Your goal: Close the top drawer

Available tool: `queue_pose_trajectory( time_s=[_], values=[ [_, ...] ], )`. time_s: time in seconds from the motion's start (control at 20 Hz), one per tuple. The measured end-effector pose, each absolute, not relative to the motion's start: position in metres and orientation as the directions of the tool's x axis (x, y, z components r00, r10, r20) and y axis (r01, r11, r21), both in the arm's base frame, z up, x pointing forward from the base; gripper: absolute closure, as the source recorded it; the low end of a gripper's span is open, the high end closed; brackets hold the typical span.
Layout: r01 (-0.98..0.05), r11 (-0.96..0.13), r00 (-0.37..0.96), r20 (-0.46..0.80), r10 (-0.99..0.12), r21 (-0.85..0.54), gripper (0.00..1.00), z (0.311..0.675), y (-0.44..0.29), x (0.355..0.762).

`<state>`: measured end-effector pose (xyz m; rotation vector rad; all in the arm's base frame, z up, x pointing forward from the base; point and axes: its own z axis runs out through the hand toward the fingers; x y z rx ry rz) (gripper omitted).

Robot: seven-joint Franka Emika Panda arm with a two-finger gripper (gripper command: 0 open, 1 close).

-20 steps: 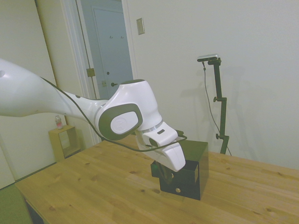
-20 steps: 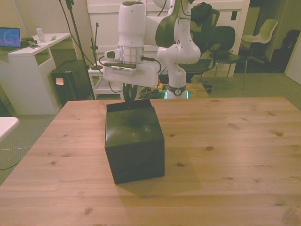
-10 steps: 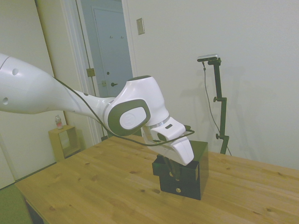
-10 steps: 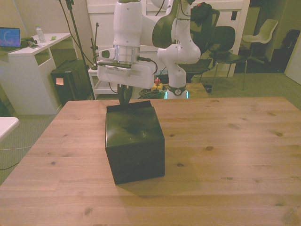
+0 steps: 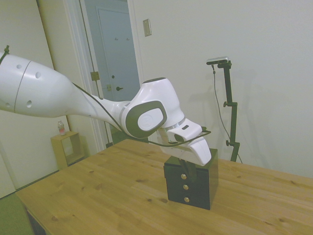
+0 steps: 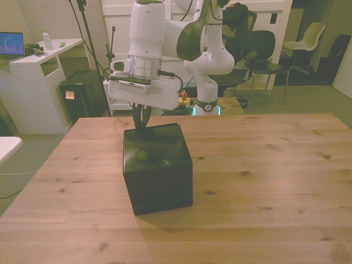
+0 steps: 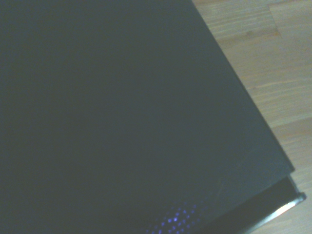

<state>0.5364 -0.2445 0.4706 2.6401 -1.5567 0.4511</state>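
Observation:
A small black box cabinet (image 5: 201, 182) stands on the wooden table (image 5: 98, 196), with three brass knobs in a column on its front. The top drawer (image 5: 173, 173) still stands out slightly past the two drawers below it. My gripper (image 5: 188, 170) hangs right against the top drawer's front, just above its knob (image 5: 184, 176), with the fingers shut and holding nothing. In the front view the gripper (image 6: 141, 121) is behind the cabinet's (image 6: 157, 165) far top edge, and the drawer fronts face away. The cabinet's dark top (image 7: 122, 112) fills the wrist view.
Bare wooden tabletop (image 6: 264, 165) lies all around the cabinet. Beyond the table's far edge in the front view stand a white desk (image 6: 33, 82) and dark chairs (image 6: 264, 49). A door (image 5: 115, 63) is behind the arm in the side view.
The top drawer stood out from the cabinet a second ago and is now nearly shut, still out a little. My gripper has moved toward the cabinet with it.

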Motion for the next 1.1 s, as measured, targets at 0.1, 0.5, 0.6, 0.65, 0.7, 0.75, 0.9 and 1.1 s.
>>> queue_pose_trajectory(
  time_s=[0.1,0.5,0.6,0.65,0.7,0.75,0.9,1.1],
  values=[
    [-0.861,-0.498,0.456,0.273,-0.847,-0.107,1.00,0.471,-0.244,0.542],
    [-0.857,-0.505,0.465,0.273,-0.842,-0.098,1.00,0.466,-0.242,0.548],
    [-0.856,-0.510,0.472,0.268,-0.840,-0.091,1.00,0.463,-0.238,0.547],
    [-0.856,-0.510,0.474,0.265,-0.840,-0.086,1.00,0.460,-0.235,0.546],
    [-0.857,-0.509,0.474,0.262,-0.841,-0.082,1.00,0.458,-0.231,0.544],
    [-0.858,-0.507,0.474,0.261,-0.841,-0.078,1.00,0.457,-0.228,0.540],
    [-0.868,-0.493,0.461,0.258,-0.849,-0.068,1.00,0.456,-0.215,0.523],
    [-0.874,-0.483,0.460,0.232,-0.857,-0.055,1.00,0.451,-0.187,0.492]
  ],
)
